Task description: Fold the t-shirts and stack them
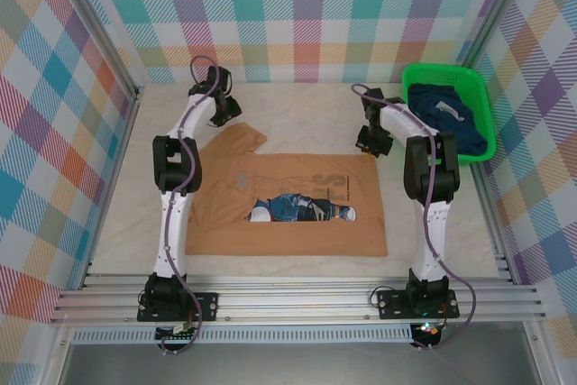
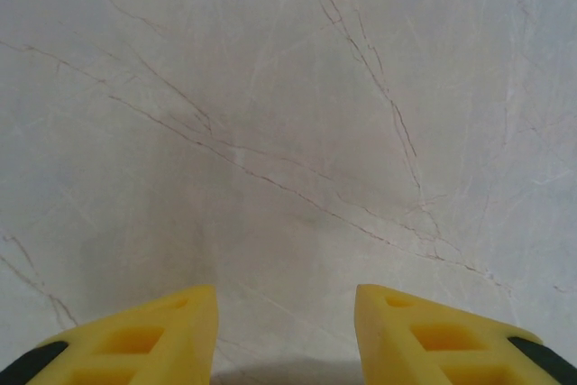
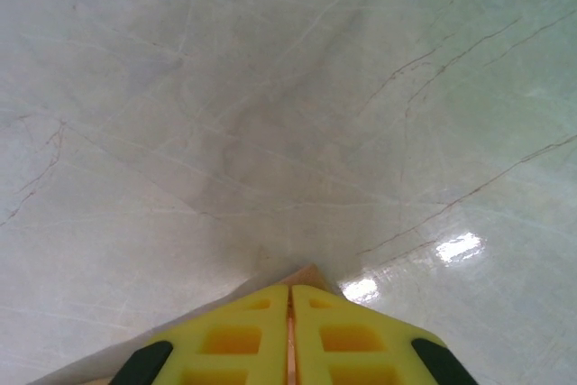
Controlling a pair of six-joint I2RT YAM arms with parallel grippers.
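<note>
The right gripper (image 3: 289, 335) was closed flat on the far right corner of the tan-orange t-shirt (image 1: 225, 223), a thin tan edge of cloth showing between and just ahead of its yellow fingers (image 3: 234, 340) in the right wrist view. The shirt lay part-folded, print-up, in the middle of the table (image 2: 288, 132). The left gripper (image 2: 284, 313) hung part-open and held nothing over bare table, just beyond the shirt's far left sleeve (image 1: 245, 138). The dark navy t-shirts (image 1: 446, 114) lay bundled in the green mesh basket (image 1: 488, 101) at the far right corner.

This looked like the start of the next fold, with one far corner pinched and the other not yet taken. The next move probably called for the left gripper to drop onto the sleeve or far edge and pinch it, so both arms could lift together and carry the far edge toward the near one without skewing the cloth.
</note>
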